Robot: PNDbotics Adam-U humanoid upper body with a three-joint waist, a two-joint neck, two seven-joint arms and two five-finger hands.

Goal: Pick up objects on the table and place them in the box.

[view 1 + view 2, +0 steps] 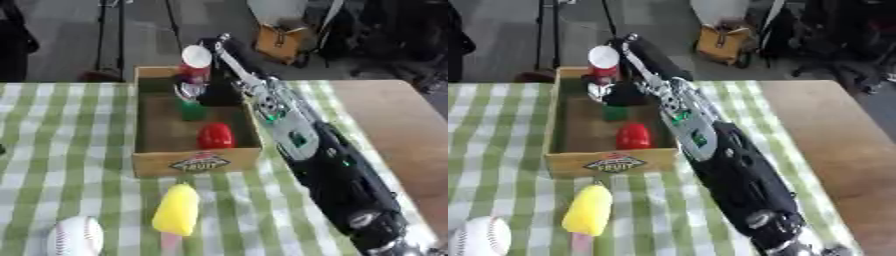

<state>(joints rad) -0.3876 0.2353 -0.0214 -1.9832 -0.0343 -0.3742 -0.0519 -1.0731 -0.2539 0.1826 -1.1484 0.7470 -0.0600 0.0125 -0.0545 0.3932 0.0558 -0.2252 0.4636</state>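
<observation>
Left eye view: my right hand (pixel 194 87) is over the box (pixel 197 161), fingers closed round a red can with a white lid (pixel 196 62). Right eye view: yellow object (pixel 588 210) and baseball (pixel 479 236) lie on the desk (pixel 500 150), well apart from the hand.

Cardboard box (pixel 198 161) holding red object (pixel 215 135); outside it, yellow popsicle (pixel 176 209), baseball (pixel 75 236)

Cardboard box (pixel 197 162), checked cloth (pixel 70 150)
</observation>
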